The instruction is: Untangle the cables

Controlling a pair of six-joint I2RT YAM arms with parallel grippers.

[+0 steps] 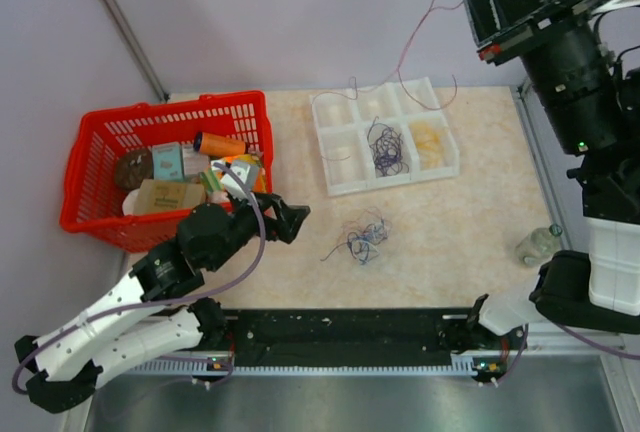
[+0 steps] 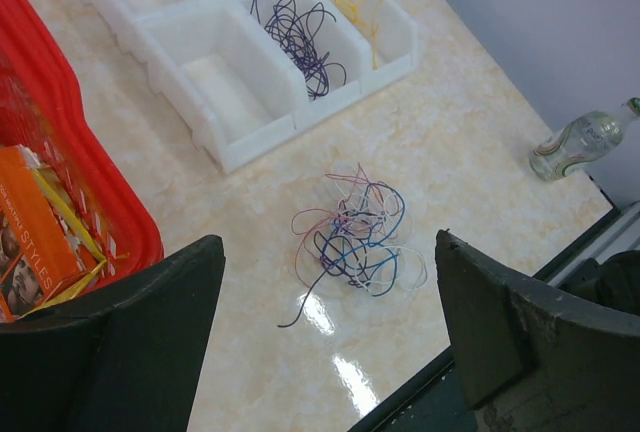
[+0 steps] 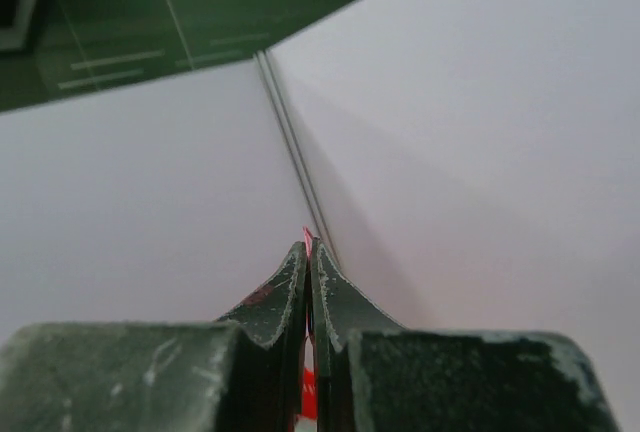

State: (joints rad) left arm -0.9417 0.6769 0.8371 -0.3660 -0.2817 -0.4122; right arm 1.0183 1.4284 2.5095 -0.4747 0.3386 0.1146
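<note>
Cables point(image 2: 355, 237) sit as one small loose knot on the open bench point(image 1: 460, 222), between the white tray point(image 1: 340, 157) and the near edge, with nothing touching them. It's a mix of blue, purple, pink and pale strands looped through each other, and one dark tail trails out toward the left arm.

The left hand point(image 1: 298, 220) hovers high just left of the knot with its fingers wide apart and nothing between them. My guess is it's lined up to come in and pinch a strand. The right hand point(image 3: 308, 257) is raised way up at the far right and pressed shut. A pink-red strand point(image 3: 306, 240) looks caught between the tips, probably lifted high so it can hang free of the rest.

The tray looks like the sorting spot, one colour per compartment. There's a purple bunch point(image 1: 385, 149) in the middle front compartment and a yellowish bunch point(image 1: 430, 142) in the one to its right.

Each view gives you something different:
- **Top view:** the only one showing both arms, plus a thin line running from the raised hand down toward the back of the tray.
- **Left wrist view:** the one that best shows the colours in the knot, how loose it is, and the gap between the left fingers.
- **Right wrist view:** just blank wall and the shut tips with that sliver of red, so I can't tell from it where the strand leads.

The red basket point(image 1: 100, 132) and the small bottle point(image 2: 580, 142) are off to the sides.
</note>
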